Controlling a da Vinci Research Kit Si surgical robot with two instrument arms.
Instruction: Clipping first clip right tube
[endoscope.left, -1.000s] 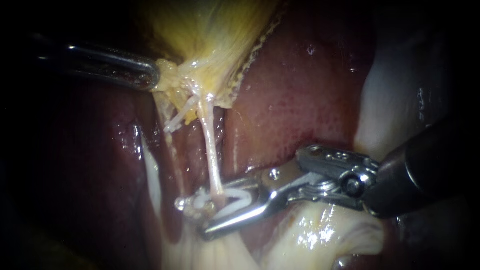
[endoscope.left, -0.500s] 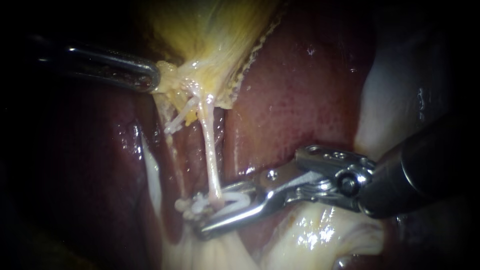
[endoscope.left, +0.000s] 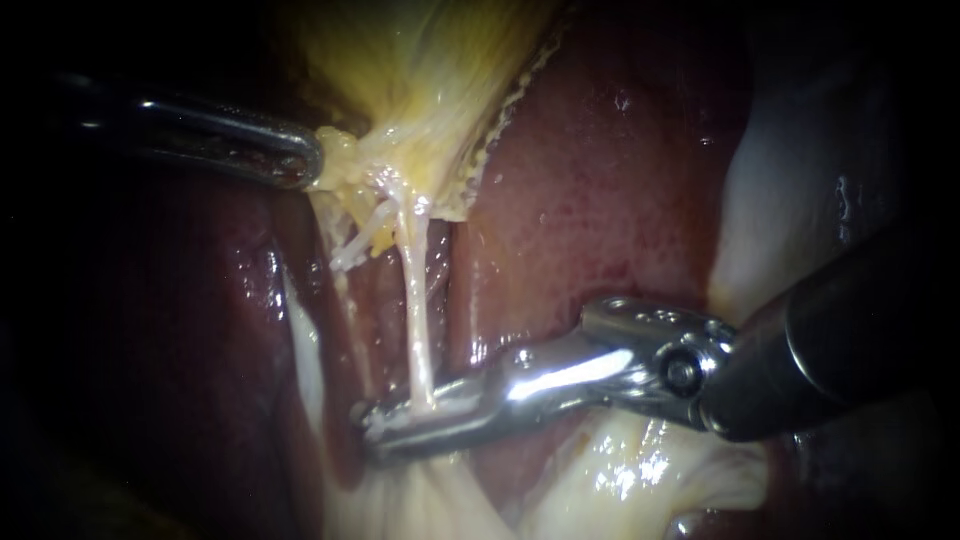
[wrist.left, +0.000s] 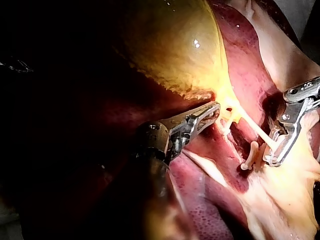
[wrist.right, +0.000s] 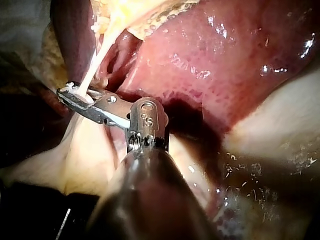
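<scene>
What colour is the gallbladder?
The gallbladder is yellow with a greenish tinge and a glossy surface. It shows best in the left wrist view.

1. Your left instrument (endoscope.left: 300, 158) ends in slim, bright steel jaws with a rounded tip and a long slot.
2. Behind them sits a round, dark hinge housing on a dark shaft.
3. Your right instrument (endoscope.left: 430, 415) has polished silver jaws with a small round screw near their base.
4. Its steel wrist plate carries a row of small holes and a round pivot pin.
5. Its shaft is thick, glossy and dark.
</scene>
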